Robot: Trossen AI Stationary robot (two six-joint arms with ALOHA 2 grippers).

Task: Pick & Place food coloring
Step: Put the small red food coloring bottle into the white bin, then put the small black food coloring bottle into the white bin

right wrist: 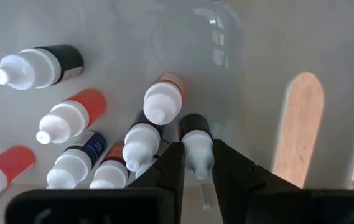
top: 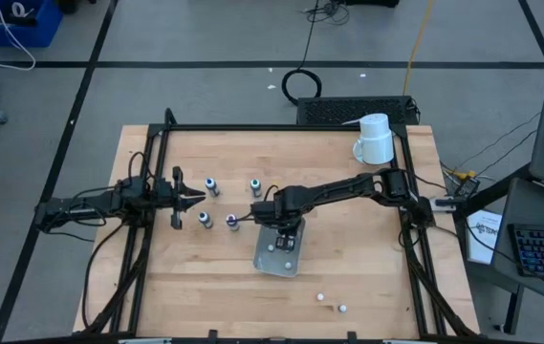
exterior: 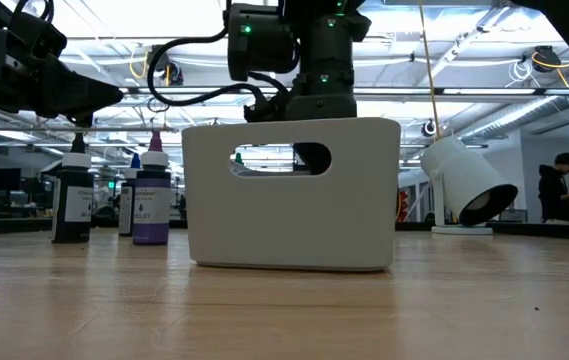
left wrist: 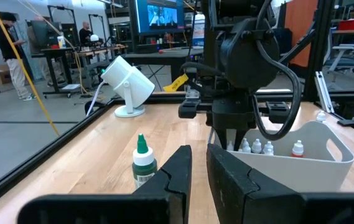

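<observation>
A workshop with grey floor and screens surrounds a wooden table (top: pixel 205 277) framed by black rails. From above, a white bin (top: pixel 280 250) sits mid-table, a white lamp stands at the far right corner, four bottles (top: pixel 211 185) stand left of the bin, and two white pieces (top: pixel 321 297) lie near the front edge. The right gripper (top: pixel 286 232) reaches over the bin; the left gripper (top: pixel 193 199) hovers among the standing bottles.

The right wrist view looks into the bin: several white-capped bottles lie there, and the right fingers (right wrist: pixel 167 174) sit either side of one black-bodied bottle (right wrist: pixel 195 140), slightly parted, touching or nearly touching its cap; I cannot tell whether they grip it.

The left wrist view shows the left fingers (left wrist: pixel 177 171) pressed almost together, holding nothing, a green-capped bottle (left wrist: pixel 144 163) just beyond.

The low view shows the bin's handle slot and dark bottles behind its left.
</observation>
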